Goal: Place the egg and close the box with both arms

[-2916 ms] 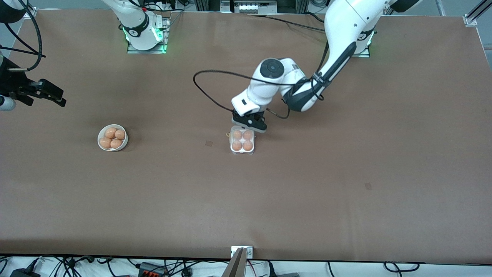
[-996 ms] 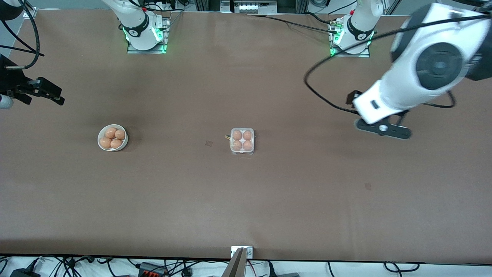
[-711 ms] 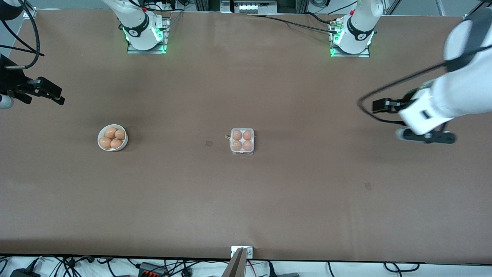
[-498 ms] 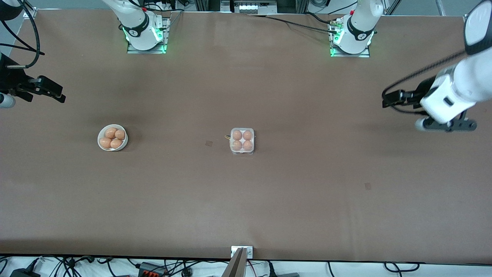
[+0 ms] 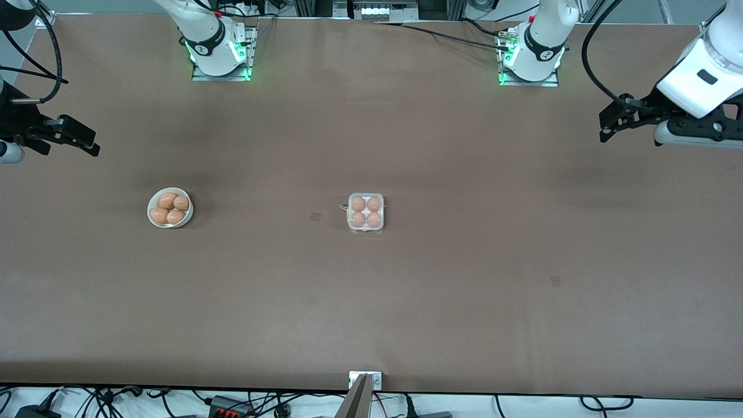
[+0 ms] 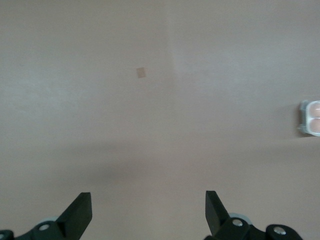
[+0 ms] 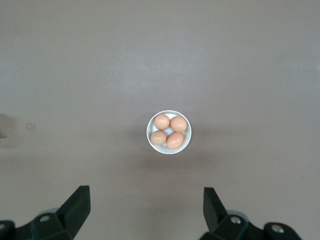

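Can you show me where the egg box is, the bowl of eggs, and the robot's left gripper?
box (image 5: pixel 365 213): front view, middle of its clear lid.
bowl (image 7: pixel 150 131): right wrist view, bare white rim.
left gripper (image 6: pixel 148 212): left wrist view, midway between its open fingertips.

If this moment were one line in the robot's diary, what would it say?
square clear-plastic egg box: four eggs, lid shut | round white bowl: four eggs | left gripper: open, up at table end | right gripper: open, waiting

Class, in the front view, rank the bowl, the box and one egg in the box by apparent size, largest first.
1. Bowl, slightly wider.
2. Box, close to the bowl in size.
3. Egg, far smaller.
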